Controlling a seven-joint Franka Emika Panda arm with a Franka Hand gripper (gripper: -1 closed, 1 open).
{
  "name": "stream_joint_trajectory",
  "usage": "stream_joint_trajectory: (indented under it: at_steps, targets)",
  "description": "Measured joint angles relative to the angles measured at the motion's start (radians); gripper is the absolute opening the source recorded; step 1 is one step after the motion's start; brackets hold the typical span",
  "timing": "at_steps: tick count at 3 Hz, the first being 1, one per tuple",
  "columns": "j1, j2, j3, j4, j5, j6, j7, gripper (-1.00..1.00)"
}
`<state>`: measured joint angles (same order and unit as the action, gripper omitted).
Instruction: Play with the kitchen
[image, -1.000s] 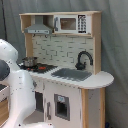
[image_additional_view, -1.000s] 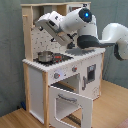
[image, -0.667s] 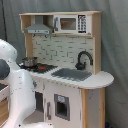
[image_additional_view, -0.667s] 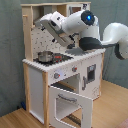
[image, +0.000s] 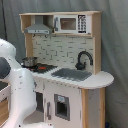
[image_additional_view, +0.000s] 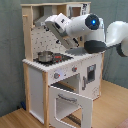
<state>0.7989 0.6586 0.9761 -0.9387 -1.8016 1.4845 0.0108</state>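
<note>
In the first exterior view, the big white robot arm (image: 15, 95) is closest and fills the first exterior view's left side. Behind it stands the toy kitchen (image: 70, 95), made of pale wood and white boards. On its counter sits a grey sink (image: 71, 74) with a black faucet (image: 83, 59) behind it. Beside the sink is the black stovetop (image: 44, 67), and a small shiny pot (image: 28, 61) sits on it. Up high are a grey hood (image: 38, 30) and a toy microwave (image: 70, 23). A grey curtain (image: 115, 45) hangs at the back.

In the second exterior view, the oven door (image_additional_view: 70, 102) hangs open at the front of the kitchen, which stands on a wooden floor (image_additional_view: 15, 120). Above it are grey knobs with red marks (image_additional_view: 56, 76). The pot sits on the stovetop here too. The arm reaches over the counter, above the stovetop. Its gripper is open.
</note>
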Motion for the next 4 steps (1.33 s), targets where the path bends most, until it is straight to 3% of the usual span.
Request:
stream_joint_trajectory:
  at_steps: [4]
  targets:
    - [-0.142,-0.162,0.002,-0.307,0.0,-0.017,0.153,1.0]
